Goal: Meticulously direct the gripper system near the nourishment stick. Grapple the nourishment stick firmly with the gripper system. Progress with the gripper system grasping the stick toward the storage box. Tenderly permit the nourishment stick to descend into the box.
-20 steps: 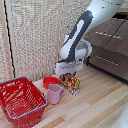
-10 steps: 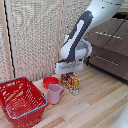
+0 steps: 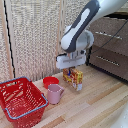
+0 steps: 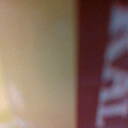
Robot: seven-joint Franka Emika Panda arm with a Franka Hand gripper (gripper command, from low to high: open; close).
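The nourishment stick, a yellow package with red-orange print, is held upright by my gripper above the wooden table, just right of the red bowl. My gripper hangs from the flat white block directly over the package's top, with the dark fingers reaching down at its upper edge. How far apart the fingers are does not show. The wrist view is a blurred close-up filled by the package's yellow and dark red surface with white lettering. The storage box, a red mesh basket with a blue-grey rim, sits at the exterior view's lower left, well apart from the gripper.
A pink mug stands between the basket and the package. Behind it sits a small red bowl. A brown drawer cabinet fills the exterior view's right. Pale slatted panels form the back wall.
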